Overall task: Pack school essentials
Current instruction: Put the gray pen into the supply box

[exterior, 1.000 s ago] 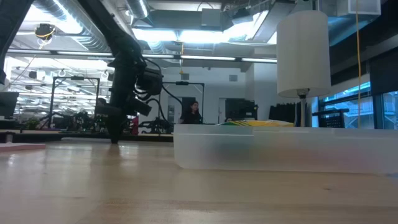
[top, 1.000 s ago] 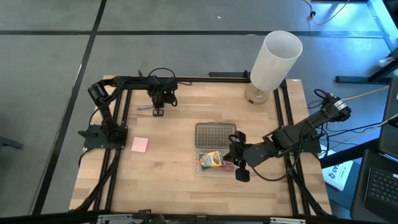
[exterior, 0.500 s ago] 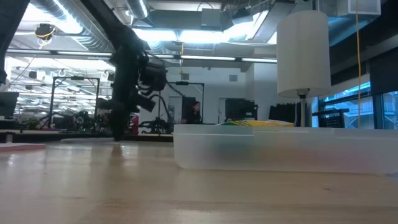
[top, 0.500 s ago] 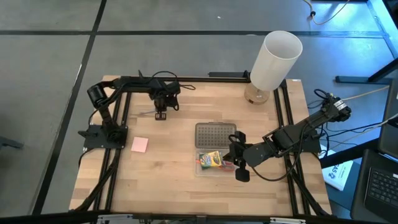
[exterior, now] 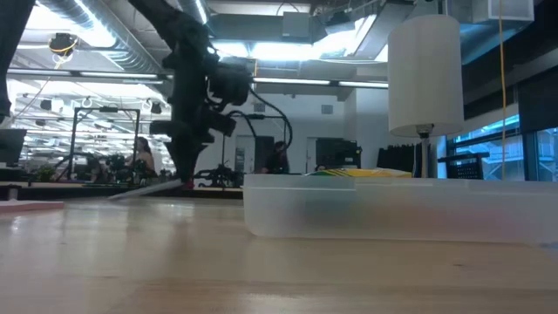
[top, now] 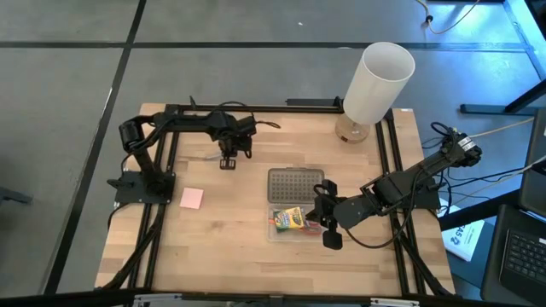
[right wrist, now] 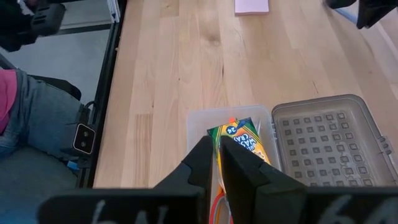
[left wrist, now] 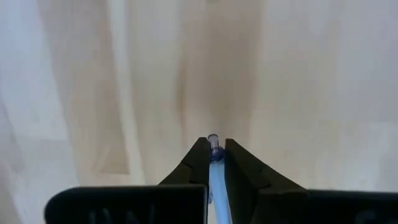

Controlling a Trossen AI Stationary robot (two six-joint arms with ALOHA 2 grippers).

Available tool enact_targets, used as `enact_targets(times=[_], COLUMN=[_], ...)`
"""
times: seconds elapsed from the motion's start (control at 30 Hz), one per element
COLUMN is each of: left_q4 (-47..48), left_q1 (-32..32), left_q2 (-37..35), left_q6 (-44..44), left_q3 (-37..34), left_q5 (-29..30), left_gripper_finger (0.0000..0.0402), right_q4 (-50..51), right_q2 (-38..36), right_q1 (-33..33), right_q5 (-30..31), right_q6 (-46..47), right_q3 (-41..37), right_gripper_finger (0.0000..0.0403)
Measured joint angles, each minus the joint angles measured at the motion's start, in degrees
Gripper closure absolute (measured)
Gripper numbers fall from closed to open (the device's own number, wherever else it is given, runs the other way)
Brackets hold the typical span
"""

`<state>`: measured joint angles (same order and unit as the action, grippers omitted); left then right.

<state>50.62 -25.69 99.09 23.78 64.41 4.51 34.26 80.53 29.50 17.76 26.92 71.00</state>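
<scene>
Above the far left part of the pale wooden table [top: 239, 256], the left gripper [top: 228, 161] has its fingers clamped on a short bluish pen [left wrist: 215, 163]. Toward the right, the right gripper [top: 328, 223] hovers with fingers together over the clear plastic box [top: 275, 232] holding the green-yellow crayon box [top: 291, 219]. The small pink square pad [top: 191, 199] lies near the left edge.

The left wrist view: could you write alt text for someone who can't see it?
The left claw, seen from just behind its two dark fingers, is shut on a thin bluish pen whose tip pokes out between them. Beyond lies only the pale wooden table.
</scene>
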Motion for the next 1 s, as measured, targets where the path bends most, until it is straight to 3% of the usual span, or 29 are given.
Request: enact_targets(times=[0.47, 1.0], left_q4=[1.44, 7.18], left_q1=[9.65, 18.6], left_q2=[-0.07, -0.15], left_q6=[-4.29, -7.97], left_q3=[5.88, 19.63], left_q5=[0.12, 0.52], left_gripper_finger=[0.0387, 0.0387], right_q4=[0.02, 1.73], right_q2=[0.0, 0.0], right_q1=[0.0, 0.02], right_q5=[0.0, -3.88], right_q6=[-0.07, -0.13], right_q3=[0.0, 0.0], right_gripper_finger=[0.0368, 0.0368])
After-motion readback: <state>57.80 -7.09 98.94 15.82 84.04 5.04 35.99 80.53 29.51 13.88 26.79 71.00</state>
